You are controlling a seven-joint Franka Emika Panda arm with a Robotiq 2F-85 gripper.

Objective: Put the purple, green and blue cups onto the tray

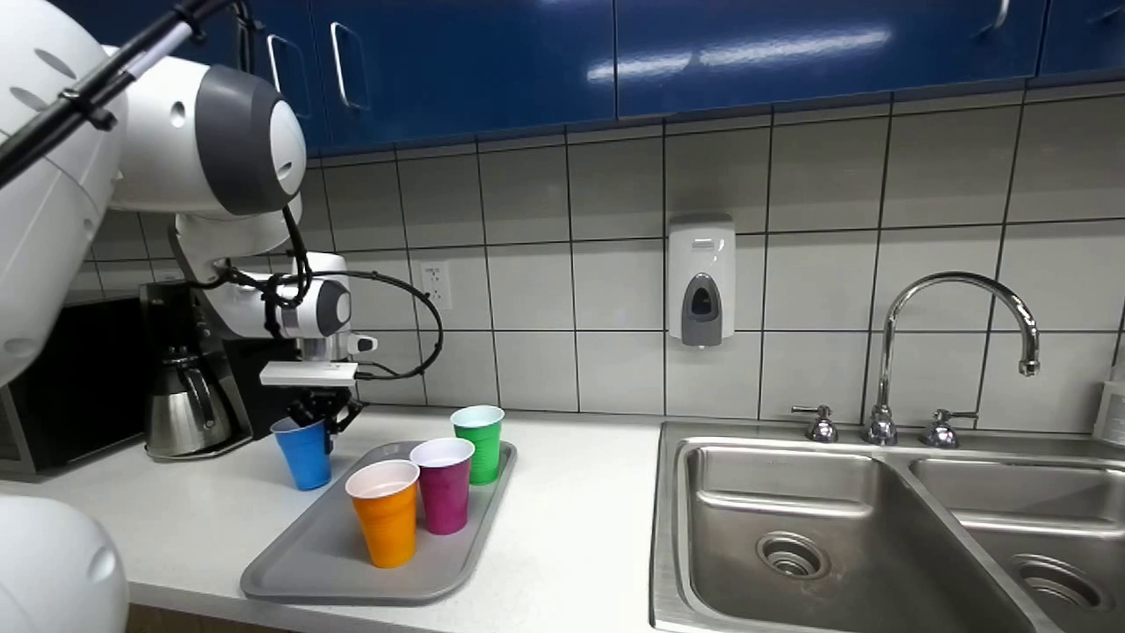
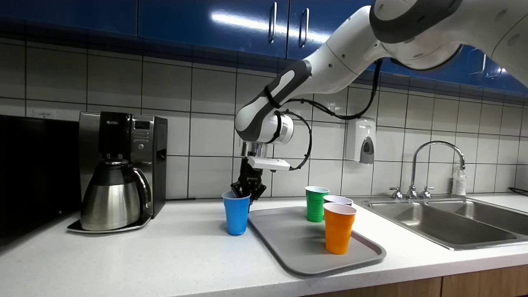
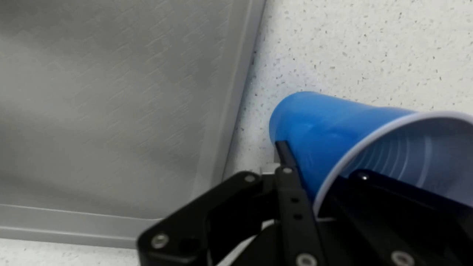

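The blue cup (image 1: pixel 301 459) is beside the grey tray (image 1: pixel 308 556), off its far left edge, and leans a little. My gripper (image 1: pixel 322 420) is shut on the blue cup's wall at the rim, one finger outside and one inside. The wrist view shows the blue cup (image 3: pixel 321 127) with the gripper (image 3: pixel 305 173) on its rim; the inner fingertip is hidden. I cannot tell whether the cup touches the counter. The green cup (image 1: pixel 482 453) and the purple cup (image 1: pixel 446 497) stand upright on the tray. In an exterior view the purple cup (image 2: pixel 338 199) is mostly hidden.
An orange cup (image 1: pixel 387 523) stands on the tray near the purple cup. A coffee maker (image 2: pixel 142 156) with a steel pot (image 2: pixel 113 206) stands beyond the blue cup. A double sink (image 1: pixel 782 527) with a faucet (image 1: pixel 958 280) lies on the opposite side. The tiled wall is close behind.
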